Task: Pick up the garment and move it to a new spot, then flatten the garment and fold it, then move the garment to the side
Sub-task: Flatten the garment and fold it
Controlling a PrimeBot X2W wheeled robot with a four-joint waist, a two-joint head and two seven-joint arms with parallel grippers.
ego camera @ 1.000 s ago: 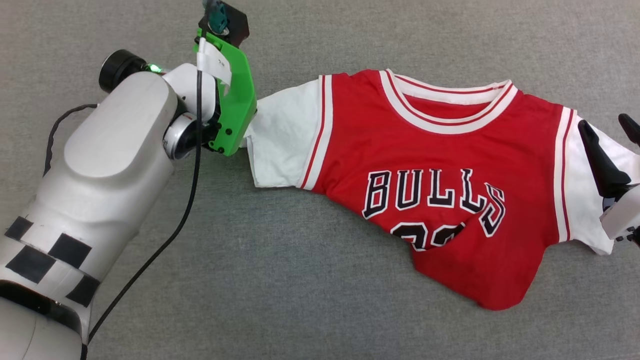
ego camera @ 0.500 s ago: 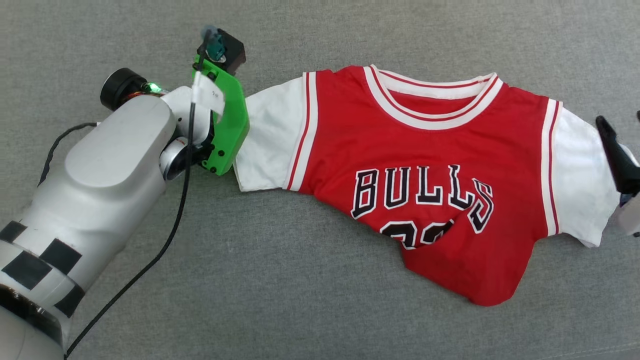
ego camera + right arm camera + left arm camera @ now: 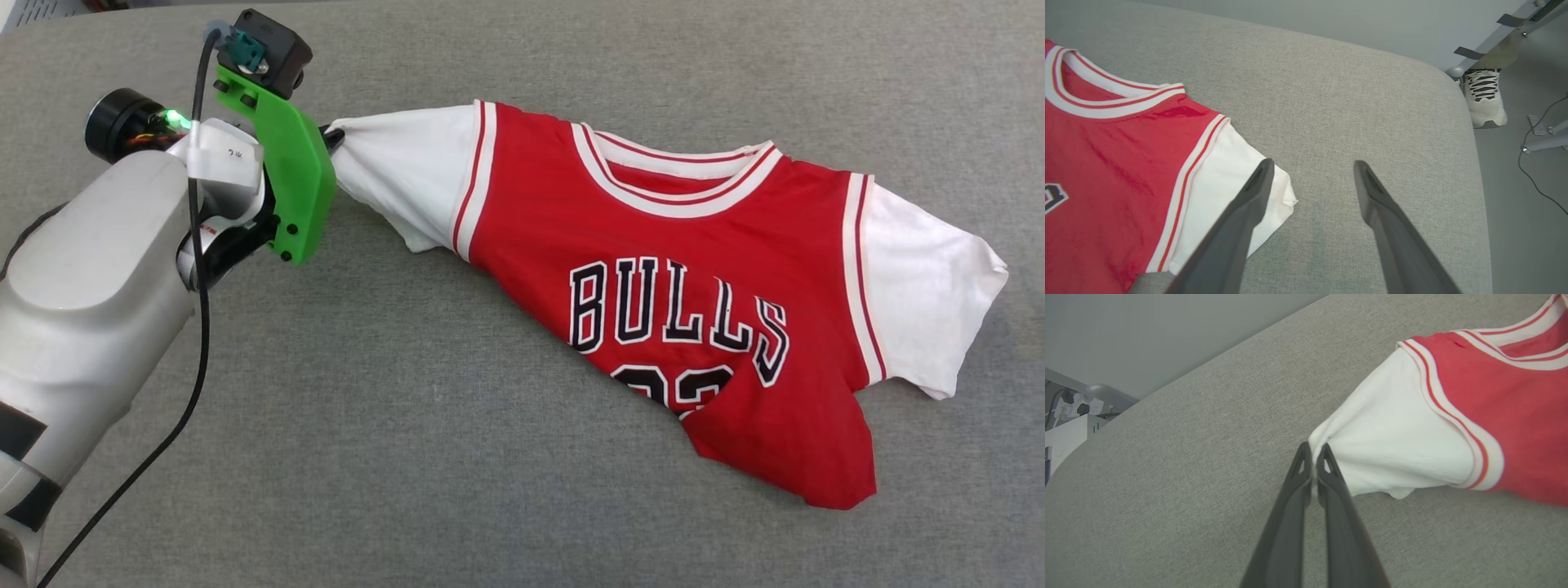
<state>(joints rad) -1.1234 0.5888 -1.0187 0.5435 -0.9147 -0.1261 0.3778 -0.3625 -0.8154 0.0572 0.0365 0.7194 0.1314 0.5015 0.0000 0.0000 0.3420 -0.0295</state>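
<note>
The garment (image 3: 694, 269), a red jersey with white sleeves and black "BULLS" lettering, lies front up on the grey surface (image 3: 408, 457), its lower hem rumpled. My left gripper (image 3: 1314, 451) is shut on the tip of the left white sleeve (image 3: 1392, 449), which is pulled taut into a point. In the head view that gripper (image 3: 331, 139) is mostly hidden behind its green wrist bracket (image 3: 290, 184). My right gripper (image 3: 1314, 165) is open and holds nothing. It hovers over bare grey surface just beside the other white sleeve (image 3: 1224, 179), with one finger crossing that sleeve in the view.
The grey padded surface has a rounded edge (image 3: 1470, 134) at the right of the right wrist view. A person's shoe (image 3: 1484, 96), metal stand legs and a cable are on the floor beyond it. A white power strip (image 3: 1073, 408) sits past the surface's edge in the left wrist view.
My left gripper has shut on the left sleeve and pulled it up and away, stretching it to a point. The head camera has shifted, and the right gripper has left its picture.
</note>
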